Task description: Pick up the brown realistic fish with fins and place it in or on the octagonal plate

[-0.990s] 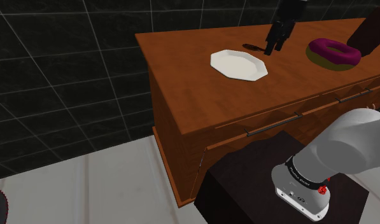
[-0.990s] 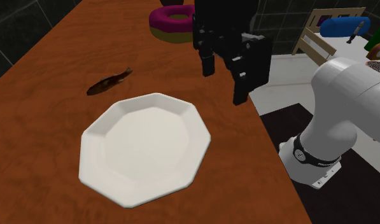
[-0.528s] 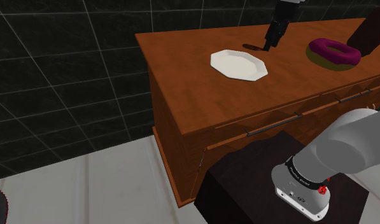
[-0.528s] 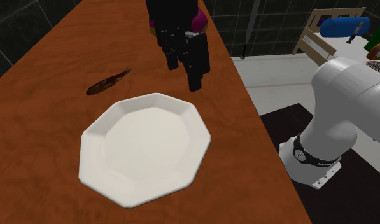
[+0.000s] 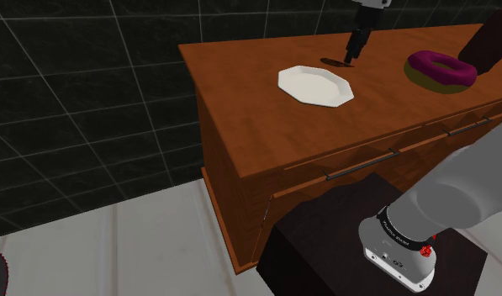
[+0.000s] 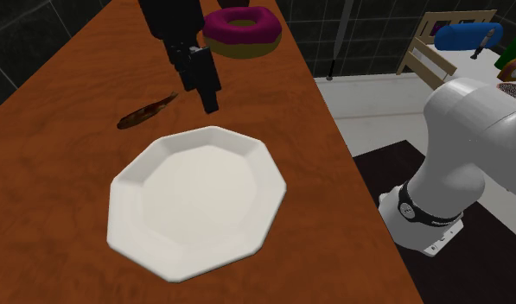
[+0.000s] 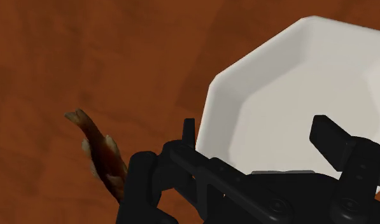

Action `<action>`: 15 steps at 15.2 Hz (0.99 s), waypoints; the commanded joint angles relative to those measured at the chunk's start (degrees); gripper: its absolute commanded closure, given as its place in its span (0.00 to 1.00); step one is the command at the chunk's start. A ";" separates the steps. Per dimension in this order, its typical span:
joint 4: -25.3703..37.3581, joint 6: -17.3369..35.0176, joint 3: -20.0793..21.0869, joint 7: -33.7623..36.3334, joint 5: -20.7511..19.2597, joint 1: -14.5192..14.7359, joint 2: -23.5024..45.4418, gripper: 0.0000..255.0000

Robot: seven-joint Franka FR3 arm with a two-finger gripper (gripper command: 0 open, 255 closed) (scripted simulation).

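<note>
One brown fish, lying diagonally, tail away from tool, fingers apart, beside white plate

Wrist view: the gripper covers the rim of the octagonal plate nearest the hand, and the frame edge cuts off the plate's side away from the fish. Beside the plate, the fish loses one end behind the black finger housing — the head. Second exterior view: beyond the plate, the gripper hides part of the purple doughnut.
</note>
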 commanded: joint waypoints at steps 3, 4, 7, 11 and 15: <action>8.19 -0.11 -2.21 -6.77 3.04 -1.57 8.86 0.00; 10.51 -0.26 -2.59 -8.40 3.99 -2.16 11.28 0.00; 18.26 -1.29 -3.20 -12.97 7.00 -4.46 18.81 0.00; 25.89 -2.29 -3.04 -16.64 9.78 -7.25 26.10 0.00; 22.43 0.90 -2.90 -16.72 9.74 -6.91 25.82 0.00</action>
